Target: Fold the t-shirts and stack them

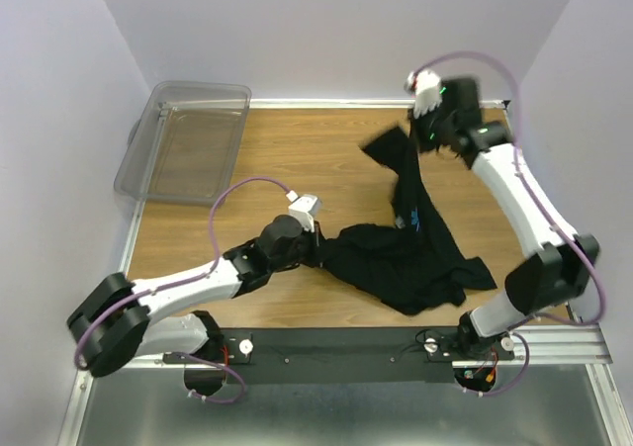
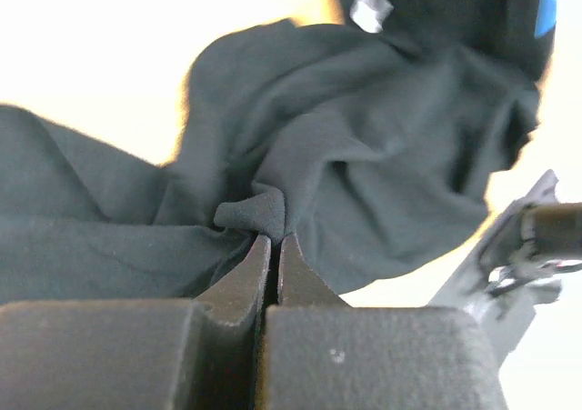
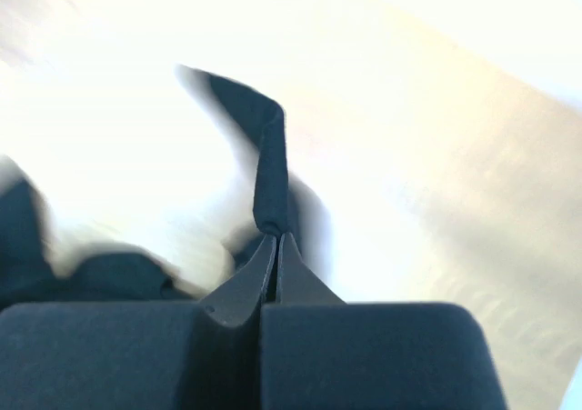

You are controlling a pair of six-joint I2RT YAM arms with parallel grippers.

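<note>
A black t-shirt (image 1: 410,253) lies crumpled on the wooden table, one part stretched up toward the far right. My left gripper (image 1: 318,248) is shut on a bunched fold at the shirt's left edge; in the left wrist view the left gripper (image 2: 275,237) pinches that fold of the t-shirt (image 2: 364,155), and a white tag (image 2: 368,10) and a blue logo (image 2: 548,5) show further off. My right gripper (image 1: 417,134) is raised at the far right, shut on a strip of the cloth. In the right wrist view the right gripper (image 3: 276,235) holds this strip of the t-shirt (image 3: 270,169).
A clear plastic bin (image 1: 186,139) stands at the table's far left corner. White walls close in on the left, back and right. A metal rail (image 1: 396,342) carrying the arm bases runs along the near edge.
</note>
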